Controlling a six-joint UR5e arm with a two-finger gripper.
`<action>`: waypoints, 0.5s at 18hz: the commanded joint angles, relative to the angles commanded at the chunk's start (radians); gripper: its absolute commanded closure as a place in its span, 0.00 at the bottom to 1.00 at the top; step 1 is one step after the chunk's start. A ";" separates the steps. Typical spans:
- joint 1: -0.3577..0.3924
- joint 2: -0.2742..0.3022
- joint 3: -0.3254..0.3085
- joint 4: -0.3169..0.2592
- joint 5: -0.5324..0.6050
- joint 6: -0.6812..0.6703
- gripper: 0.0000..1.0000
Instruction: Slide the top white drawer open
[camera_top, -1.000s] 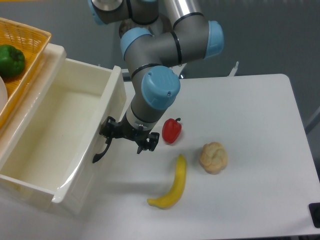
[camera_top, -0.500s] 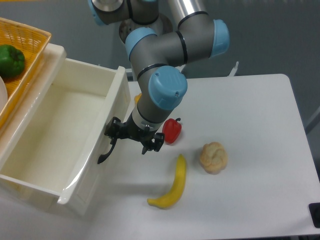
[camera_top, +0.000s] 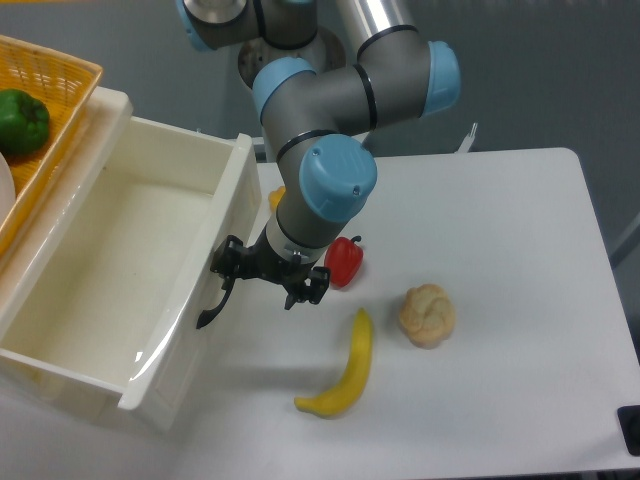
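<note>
The top white drawer (camera_top: 232, 200) stands pulled far out of the cream-white cabinet (camera_top: 112, 100) at the left, and its inside is bare. Its curved black handle (camera_top: 209, 312) hangs off the panelled front, facing the table. My gripper (camera_top: 263, 284) sits right at the drawer front with its fingers spread apart, open. The left fingertip (camera_top: 224, 270) touches the upper end of the handle. Nothing lies between the fingers.
A red pepper (camera_top: 345, 261) lies just right of the gripper, partly behind the wrist. A banana (camera_top: 345, 375) and a bread roll (camera_top: 427, 314) lie on the white table (camera_top: 500, 220). A yellow wicker basket (camera_top: 55, 90) holding a green pepper (camera_top: 20, 120) tops the cabinet.
The drawer and my gripper have slid right together, pulling the drawer further out. Most of that shift came before half a second ago; since then they barely moved.
</note>
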 joint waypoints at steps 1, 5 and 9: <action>0.006 0.000 0.000 0.002 -0.003 0.000 0.00; 0.026 0.003 0.000 0.002 -0.035 0.000 0.00; 0.031 0.005 0.000 0.005 -0.055 0.000 0.00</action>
